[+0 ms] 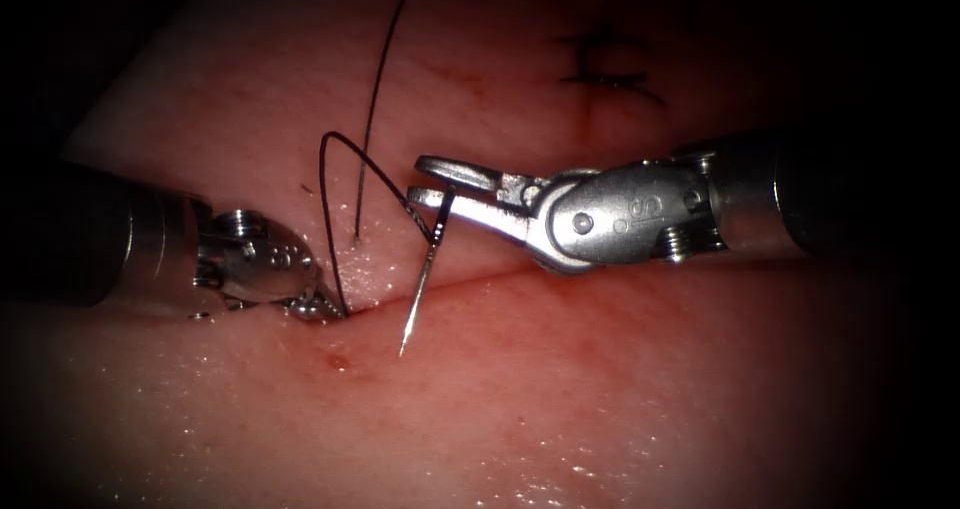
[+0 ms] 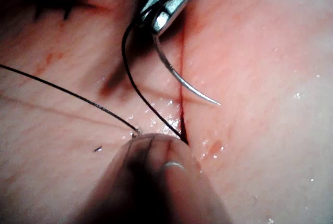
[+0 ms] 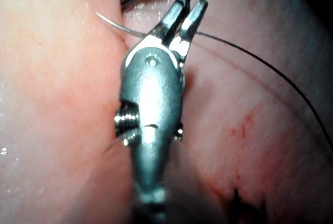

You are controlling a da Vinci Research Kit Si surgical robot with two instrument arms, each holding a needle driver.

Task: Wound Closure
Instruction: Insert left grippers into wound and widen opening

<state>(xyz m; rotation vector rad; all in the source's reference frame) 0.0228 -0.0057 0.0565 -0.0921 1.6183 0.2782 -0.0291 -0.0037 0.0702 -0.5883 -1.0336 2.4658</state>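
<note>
My right tool (image 1: 438,185) comes in from the right over the cut (image 1: 480,277) and grips the curved needle (image 1: 425,274) near its thread end. The needle is free of the tissue (image 1: 600,389), and its tip hangs just above the near lip of the cut. It also shows as a needle (image 2: 179,78) curving out of the right tool (image 2: 169,2). Black thread (image 1: 330,184) loops from the needle up and down to my left tool (image 1: 322,309). That tool's jaws lie together at the left end of the cut. Whether they pinch thread or tissue is unclear.
A second thread strand (image 1: 380,99) runs from the far edge down into the tissue on the far lip, just above the left tool. An earlier stitch (image 1: 605,69) with short dark ends sits at the back right. Red fluid (image 1: 338,361) spots the near lip.
</note>
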